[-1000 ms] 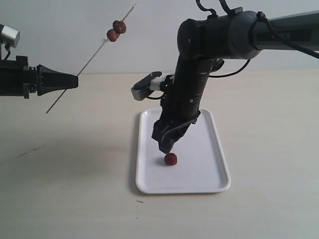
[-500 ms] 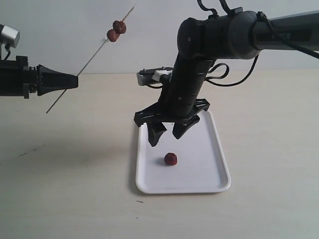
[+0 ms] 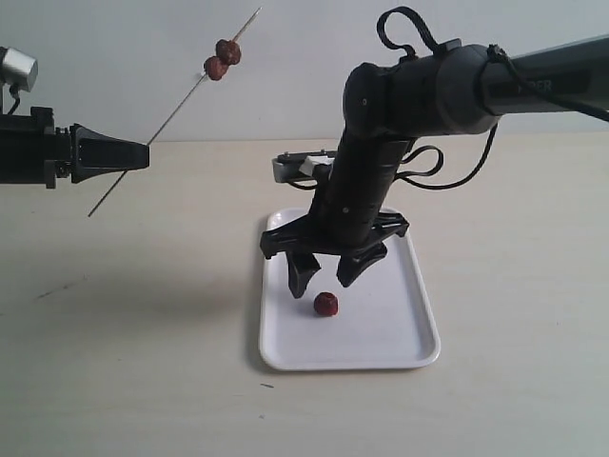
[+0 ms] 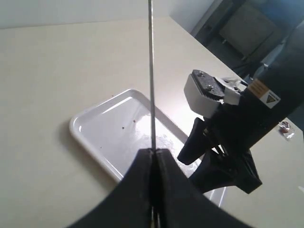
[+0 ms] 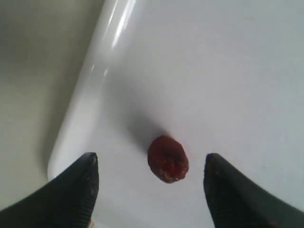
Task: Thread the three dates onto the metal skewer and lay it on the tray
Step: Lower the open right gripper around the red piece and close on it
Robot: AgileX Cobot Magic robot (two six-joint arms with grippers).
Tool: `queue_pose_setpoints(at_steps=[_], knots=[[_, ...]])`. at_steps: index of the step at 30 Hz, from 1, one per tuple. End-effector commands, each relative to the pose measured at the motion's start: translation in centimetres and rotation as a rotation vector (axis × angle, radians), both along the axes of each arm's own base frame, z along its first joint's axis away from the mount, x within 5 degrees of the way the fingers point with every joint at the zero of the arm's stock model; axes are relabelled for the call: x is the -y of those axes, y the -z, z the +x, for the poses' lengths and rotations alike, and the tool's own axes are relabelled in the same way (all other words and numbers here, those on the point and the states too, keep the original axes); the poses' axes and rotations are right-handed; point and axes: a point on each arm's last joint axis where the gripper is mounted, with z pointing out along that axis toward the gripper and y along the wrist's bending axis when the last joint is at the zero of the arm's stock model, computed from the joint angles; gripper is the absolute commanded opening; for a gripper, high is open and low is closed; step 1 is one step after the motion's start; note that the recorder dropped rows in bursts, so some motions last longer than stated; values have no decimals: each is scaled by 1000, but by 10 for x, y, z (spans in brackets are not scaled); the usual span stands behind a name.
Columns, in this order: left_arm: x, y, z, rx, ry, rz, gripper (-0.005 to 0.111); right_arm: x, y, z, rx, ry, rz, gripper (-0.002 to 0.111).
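My left gripper (image 3: 143,155) is shut on the metal skewer (image 3: 171,116), which slants up to the right with two dates (image 3: 221,59) threaded near its tip. In the left wrist view the left gripper (image 4: 153,151) pinches the skewer (image 4: 151,71), with the tray (image 4: 102,128) beyond it. The third date (image 3: 325,304) lies on the white tray (image 3: 409,333). My right gripper (image 3: 324,275) hangs open just above it, one finger on each side. The right wrist view shows that date (image 5: 167,159) between the fingers of the open right gripper (image 5: 149,165), untouched, near the tray's rim (image 5: 90,80).
The tray rests on a bare beige table (image 3: 124,333). The right arm's dark body (image 3: 400,95) rises over the tray's far end. A small dark fleck (image 3: 267,386) lies on the table in front of the tray.
The right gripper turned and came down closer over the date on the tray. The left gripper and skewer have stayed still.
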Motion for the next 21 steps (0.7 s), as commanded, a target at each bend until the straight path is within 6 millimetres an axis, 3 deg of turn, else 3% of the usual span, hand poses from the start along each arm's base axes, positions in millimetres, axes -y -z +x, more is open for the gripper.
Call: queue_pose_setpoints(at_steps=[1, 21], knots=[[-1, -4, -1, 12, -1, -20, 0, -1, -2, 2, 29, 26, 8, 62], [-1, -4, -1, 8, 1, -18, 0, 0, 13, 1, -38, 125, -19, 62]])
